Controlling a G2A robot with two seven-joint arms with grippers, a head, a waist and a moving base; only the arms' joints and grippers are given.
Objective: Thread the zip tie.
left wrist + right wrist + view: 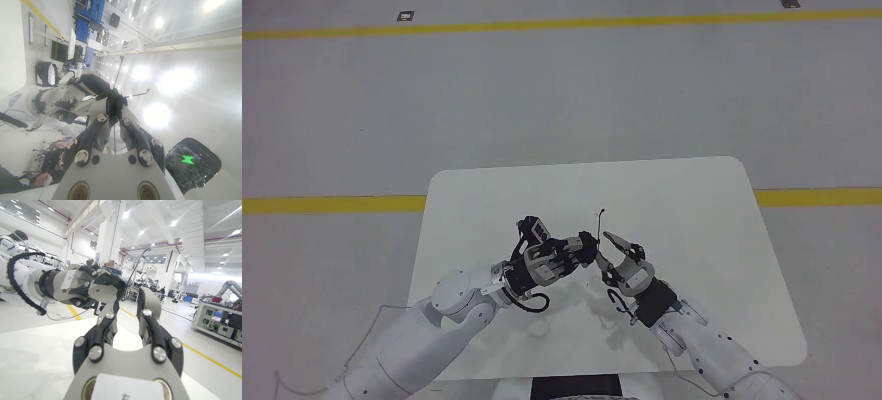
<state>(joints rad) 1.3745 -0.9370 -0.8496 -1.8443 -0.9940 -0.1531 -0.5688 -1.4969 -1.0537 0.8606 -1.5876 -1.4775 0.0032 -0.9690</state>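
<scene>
**A:** What is on the left?

**B:** The left gripper (589,247) is held above the white table (692,200), pointing across to the right; its fingers are pinched together on a black zip tie (601,226).

**A:** Where does the tie sit in that grip?

**B:** It is clamped at the very fingertips (121,103); from there the thin strap (138,94) runs out free into the air, well above the tabletop; it ends in a small knob.

**A:** And seen from the other wrist?

**B:** The clamped left gripper (122,285) comes in from the side; the zip tie (138,262) rises from its tips at a slant.

**A:** What about the right?

**B:** The right gripper (606,250) faces the left one, tips nearly meeting; its fingers are spread wide and hold nothing (130,291); one finger (111,306) lies just beside the left gripper's tips; the other (148,302) stands apart; the strap rises past the gap between them.
</scene>
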